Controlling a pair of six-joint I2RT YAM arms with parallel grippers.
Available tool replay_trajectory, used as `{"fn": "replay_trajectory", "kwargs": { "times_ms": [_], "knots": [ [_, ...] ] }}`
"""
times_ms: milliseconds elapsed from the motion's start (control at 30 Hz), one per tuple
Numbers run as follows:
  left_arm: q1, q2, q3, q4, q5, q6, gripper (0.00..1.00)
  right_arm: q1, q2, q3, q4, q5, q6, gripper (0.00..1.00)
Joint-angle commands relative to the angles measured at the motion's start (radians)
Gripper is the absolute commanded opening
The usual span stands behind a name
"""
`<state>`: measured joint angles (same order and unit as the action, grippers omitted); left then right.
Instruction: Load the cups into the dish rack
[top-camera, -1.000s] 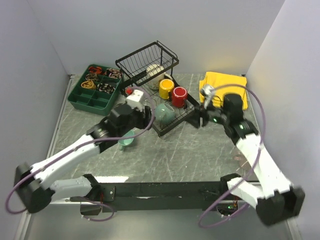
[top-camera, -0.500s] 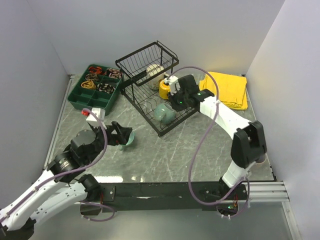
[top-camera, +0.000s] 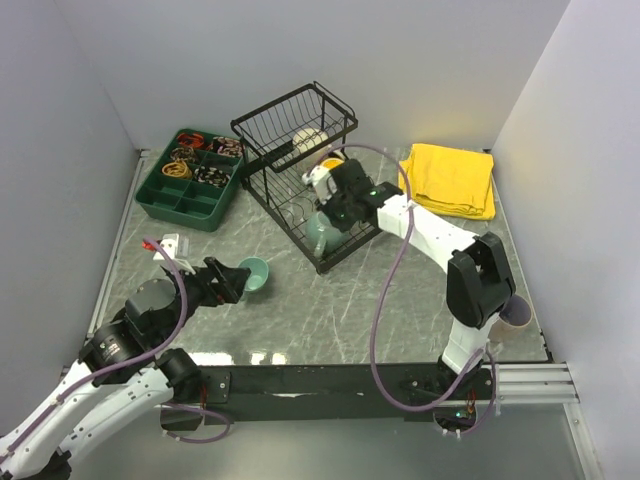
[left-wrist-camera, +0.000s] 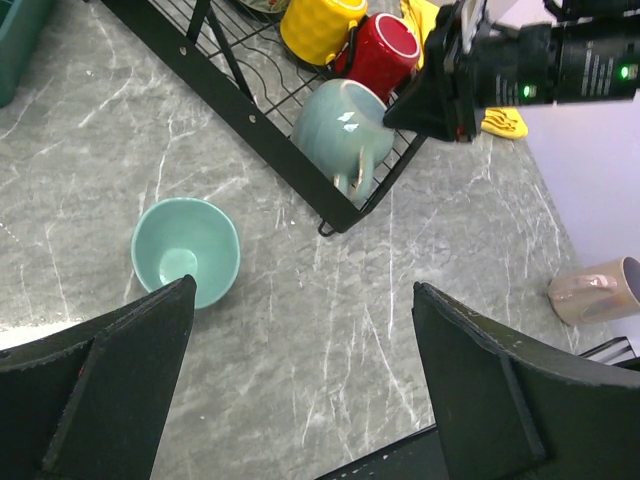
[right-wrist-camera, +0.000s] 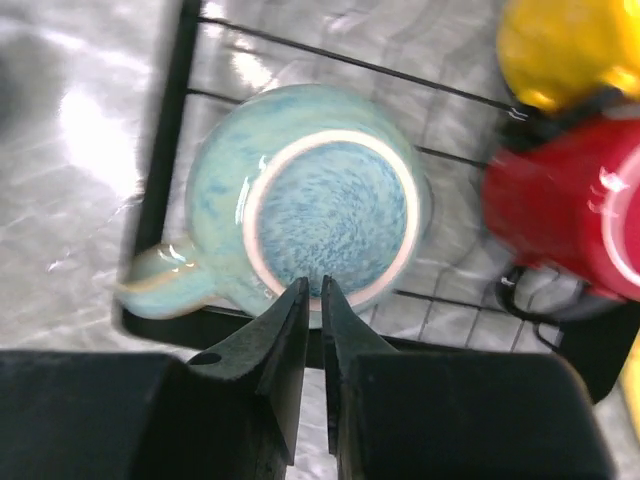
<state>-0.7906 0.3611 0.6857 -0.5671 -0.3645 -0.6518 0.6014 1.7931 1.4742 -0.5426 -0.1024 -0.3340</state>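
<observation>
The dish rack (top-camera: 283, 222) stands at the back centre. A cream cup (top-camera: 308, 138) sits in its basket end. On its tray are a yellow cup (left-wrist-camera: 320, 25), a red cup (left-wrist-camera: 385, 50) and a grey-green cup (right-wrist-camera: 315, 200) lying bottom-up. My right gripper (right-wrist-camera: 312, 300) hovers just above the grey-green cup's base, shut with nothing between its fingers. A small teal cup (top-camera: 252, 275) stands on the table left of the rack. My left gripper (top-camera: 225, 283) is beside it on the near side, wide open and empty. A pale pink cup (left-wrist-camera: 600, 290) stands at the near right.
A green compartment tray (top-camera: 160, 200) with small items sits at the back left. A folded yellow cloth (top-camera: 450, 180) lies at the back right. Grey walls close in the left, back and right. The right arm (top-camera: 430, 235) stretches across the rack's near corner.
My left gripper drew back from the rack toward the near left and opened wide. My right arm swung from the right side over the rack, and its jaws closed.
</observation>
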Motion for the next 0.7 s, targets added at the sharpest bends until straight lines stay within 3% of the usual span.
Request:
{"fn": "replay_trajectory", "kwargs": {
  "times_ms": [0,400,567,600,667],
  "knots": [
    [0.004,-0.01,0.006,-0.016,-0.017,-0.023,0.95,0.095,-0.055,-0.058,-0.011,-0.051,-0.036,0.18],
    [0.004,-0.016,0.008,-0.025,-0.011,-0.025,0.96,0.12,-0.067,-0.026,-0.054,-0.022,-0.036,0.2],
    [0.004,-0.022,0.035,-0.048,-0.031,-0.009,0.97,0.101,-0.144,-0.025,-0.065,-0.046,-0.014,0.37],
    [0.004,-0.025,0.038,-0.048,-0.034,-0.006,0.97,0.098,-0.147,-0.029,-0.065,-0.049,0.01,0.49],
    [0.004,-0.03,0.041,-0.05,-0.037,-0.006,0.98,0.094,-0.158,-0.055,-0.056,-0.043,0.042,0.64]
  ]
}}
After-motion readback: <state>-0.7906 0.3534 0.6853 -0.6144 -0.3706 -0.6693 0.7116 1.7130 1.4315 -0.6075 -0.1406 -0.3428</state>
